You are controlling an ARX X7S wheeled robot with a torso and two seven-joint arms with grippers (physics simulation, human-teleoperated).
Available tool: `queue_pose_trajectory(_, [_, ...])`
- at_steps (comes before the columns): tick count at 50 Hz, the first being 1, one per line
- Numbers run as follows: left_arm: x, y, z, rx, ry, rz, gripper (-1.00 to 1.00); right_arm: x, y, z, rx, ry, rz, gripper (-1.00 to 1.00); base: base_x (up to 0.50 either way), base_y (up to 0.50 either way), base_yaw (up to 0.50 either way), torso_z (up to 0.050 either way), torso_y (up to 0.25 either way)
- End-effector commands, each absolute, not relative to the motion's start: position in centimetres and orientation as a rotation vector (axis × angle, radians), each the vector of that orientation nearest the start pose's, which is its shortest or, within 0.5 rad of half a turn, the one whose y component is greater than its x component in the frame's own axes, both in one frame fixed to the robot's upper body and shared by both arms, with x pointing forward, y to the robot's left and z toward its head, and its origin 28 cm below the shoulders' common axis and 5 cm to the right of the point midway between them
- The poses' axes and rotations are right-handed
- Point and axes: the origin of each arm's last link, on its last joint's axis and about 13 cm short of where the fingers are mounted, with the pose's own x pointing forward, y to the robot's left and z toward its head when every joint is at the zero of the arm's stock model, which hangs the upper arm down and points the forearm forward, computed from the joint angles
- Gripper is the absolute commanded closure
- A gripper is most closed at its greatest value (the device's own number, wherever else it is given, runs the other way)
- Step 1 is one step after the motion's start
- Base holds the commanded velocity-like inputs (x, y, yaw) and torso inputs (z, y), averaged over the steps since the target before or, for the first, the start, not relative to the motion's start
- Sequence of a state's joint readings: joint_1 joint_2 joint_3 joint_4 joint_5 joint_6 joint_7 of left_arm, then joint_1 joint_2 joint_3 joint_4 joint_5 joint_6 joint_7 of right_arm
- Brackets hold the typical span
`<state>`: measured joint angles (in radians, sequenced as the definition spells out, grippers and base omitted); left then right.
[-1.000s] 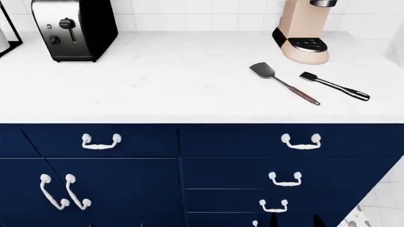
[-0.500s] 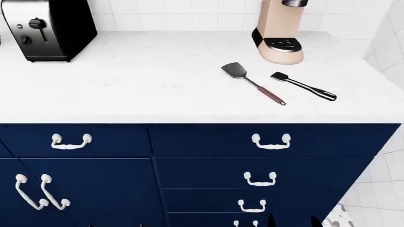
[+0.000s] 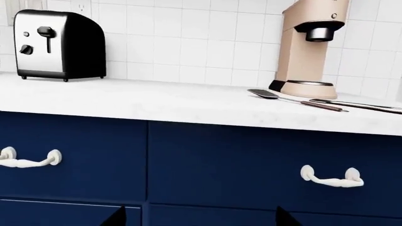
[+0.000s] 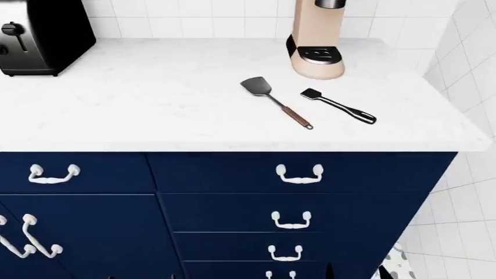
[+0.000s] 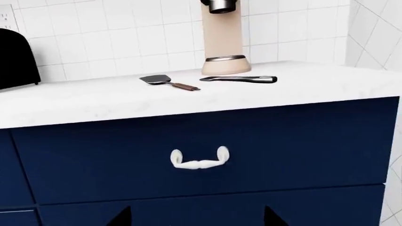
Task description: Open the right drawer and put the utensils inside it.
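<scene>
We see a white marbled surface (image 4: 155, 104), matte and flat, with a white square-tiled wall (image 4: 194, 17) behind and at the right side. Below it sits glossy navy cabinetry. The right drawer (image 4: 349, 173) is the wide shallow front directly under the surface, shut, with a white curved handle (image 4: 299, 174) on two knobs; three narrower fronts stack beneath it. A similar drawer (image 4: 93, 173) lies to its left. A black and chrome toaster (image 4: 39, 35) stands far left at the back. A tan coffee maker (image 4: 316, 40) stands at the back right, with a rounded base. The grey spatula (image 4: 275, 100), with a broad flat metal blade and red-brown handle, lies just in front of it. The black spatula (image 4: 338, 106), slimmer with a small square head, lies just beside it on the right, apart from it, both angled alike. Left fingers (image 3: 116, 217) and right fingers (image 5: 122, 216) show only as dark tips at the frame edge, spread wide, holding nothing, in front of the drawers.
</scene>
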<state>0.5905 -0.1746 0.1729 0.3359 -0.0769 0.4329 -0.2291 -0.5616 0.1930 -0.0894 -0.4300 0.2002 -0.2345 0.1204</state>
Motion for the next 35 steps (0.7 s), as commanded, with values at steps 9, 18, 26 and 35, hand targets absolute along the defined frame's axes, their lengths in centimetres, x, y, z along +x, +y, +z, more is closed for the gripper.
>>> queue_pose_trajectory(9, [7.4,20.1,2.6,-0.058,-0.138,0.026,-1.0,8.6,-10.2,3.4,0.081,-0.035,0.029,-1.0,0.0,0.0,0.0,0.0,0.0])
queue_pose_trajectory(18, [7.4,20.0,2.6,-0.058,-0.133,0.026,-1.0,10.2,-11.0,4.6,0.935,0.31,0.252,-1.0,0.0,0.0,0.0,0.0,0.0])
queue_pose_trajectory(26, [7.5,20.0,2.5,-0.057,-0.13,0.023,-1.0,10.6,-11.5,3.9,1.316,0.428,0.318,-1.0,0.0,0.0,0.0,0.0,0.0])
queue_pose_trajectory(35, [7.5,20.1,2.5,-0.066,-0.128,0.027,-1.0,11.6,-11.4,4.1,1.501,0.429,0.286,-1.0,0.0,0.0,0.0,0.0,0.0])
